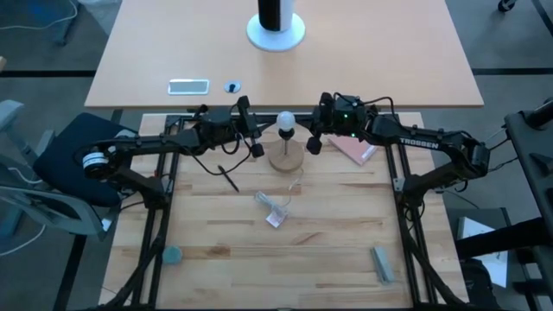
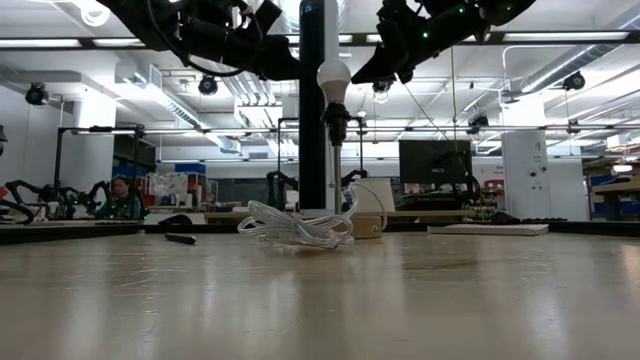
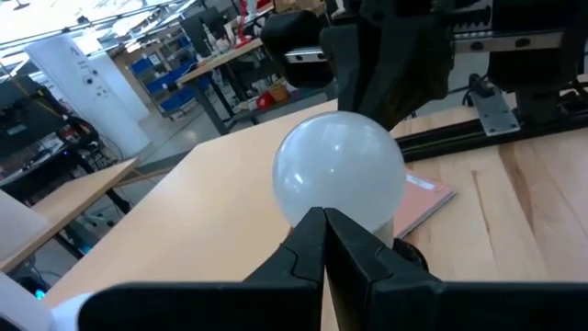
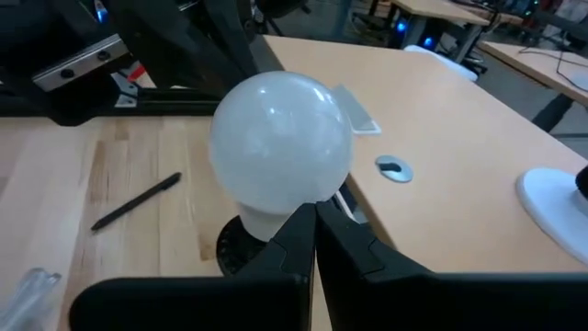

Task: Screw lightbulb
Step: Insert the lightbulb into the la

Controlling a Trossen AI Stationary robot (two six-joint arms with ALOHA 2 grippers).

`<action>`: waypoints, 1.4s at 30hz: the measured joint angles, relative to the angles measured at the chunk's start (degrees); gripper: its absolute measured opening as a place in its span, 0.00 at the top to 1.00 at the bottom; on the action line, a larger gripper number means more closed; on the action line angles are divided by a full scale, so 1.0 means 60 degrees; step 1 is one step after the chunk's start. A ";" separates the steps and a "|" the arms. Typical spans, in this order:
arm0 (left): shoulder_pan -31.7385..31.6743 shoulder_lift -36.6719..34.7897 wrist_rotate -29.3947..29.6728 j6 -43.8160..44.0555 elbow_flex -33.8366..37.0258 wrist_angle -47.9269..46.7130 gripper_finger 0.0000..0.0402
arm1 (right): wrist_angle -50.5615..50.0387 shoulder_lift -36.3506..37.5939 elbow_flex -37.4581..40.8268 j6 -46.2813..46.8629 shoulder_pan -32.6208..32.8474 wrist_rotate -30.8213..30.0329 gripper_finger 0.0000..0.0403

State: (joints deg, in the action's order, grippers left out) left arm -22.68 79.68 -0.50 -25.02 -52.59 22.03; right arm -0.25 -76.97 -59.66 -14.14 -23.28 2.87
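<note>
The white frosted lightbulb (image 1: 285, 119) stands upright with its base in the black socket (image 2: 336, 118), which rises on a thin stem from a round wooden base (image 1: 286, 158) at the table's far middle. My left gripper (image 1: 257, 149) is shut just left of the bulb, with a gap to it. My right gripper (image 1: 314, 145) is shut just right of it, also apart. Each wrist view looks past shut fingertips at the bulb: the left wrist view (image 3: 338, 175) past the left gripper (image 3: 323, 219), the right wrist view (image 4: 280, 147) past the right gripper (image 4: 313, 213).
A clear plastic packet (image 1: 275, 207) lies near the table's middle and a black pen (image 1: 227, 177) to its left. A pink pad (image 1: 354, 149) lies under the right arm. A teal piece (image 1: 173, 255) and a grey block (image 1: 382, 263) lie near the front edge.
</note>
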 joint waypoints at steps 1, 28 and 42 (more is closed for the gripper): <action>-0.0007 0.0000 0.0001 0.0000 0.0001 0.0000 1.00 | -0.0005 0.0001 0.0000 0.0019 0.0002 0.0001 0.98; 0.0281 0.0198 -0.0007 0.0221 0.0001 0.0199 1.00 | -0.0018 0.0066 0.0000 -0.0068 -0.0042 -0.0718 0.98; 0.0233 0.0270 0.0547 0.0251 0.0001 0.0440 1.00 | -0.0229 0.0075 0.0000 -0.0156 0.0021 0.0205 0.98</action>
State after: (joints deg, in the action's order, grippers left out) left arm -21.29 81.30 2.79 -23.51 -52.58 24.67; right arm -1.63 -76.52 -59.66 -15.07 -23.15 4.10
